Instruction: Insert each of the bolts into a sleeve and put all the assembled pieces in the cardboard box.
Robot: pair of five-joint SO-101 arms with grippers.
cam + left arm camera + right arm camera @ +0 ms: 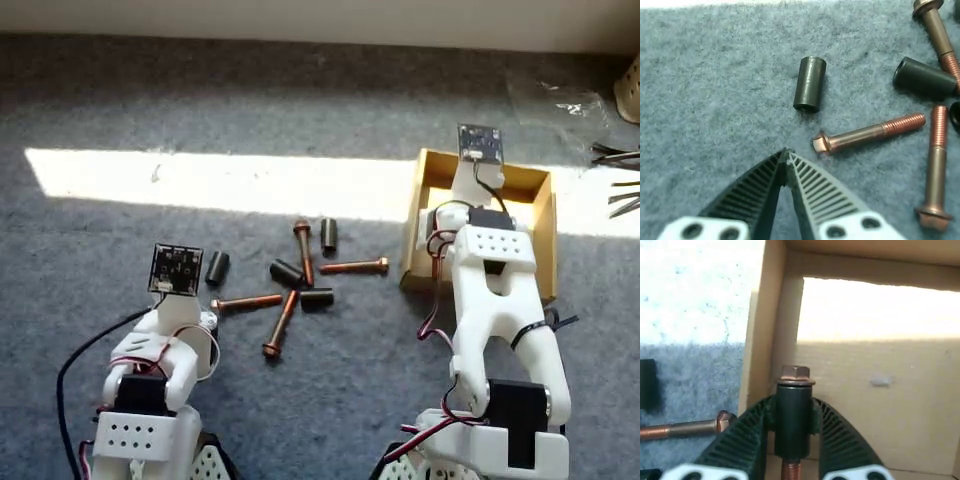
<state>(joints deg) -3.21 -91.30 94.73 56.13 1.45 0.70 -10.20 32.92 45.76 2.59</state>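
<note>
My right gripper (793, 405) is shut on a black sleeve with a copper bolt through it (791, 432). It holds the piece upright inside the cardboard box (765, 325), close to the box's wall. My left gripper (786, 153) is shut and holds nothing, low over the carpet. Just beyond its tips lie a loose bolt (867, 134) and a black sleeve (810, 83). In the high view several bolts (303, 250) and sleeves (286, 272) are scattered between the arms, and the right arm (495, 290) reaches over the box (545, 215).
Grey carpet covers the floor, with a bright sunlit band across the middle. Another sleeve (924, 78) and two more bolts (935, 165) lie beside the left gripper. A bolt (685, 428) rests just outside the box wall. Dark cable ties (615, 155) lie at the far right.
</note>
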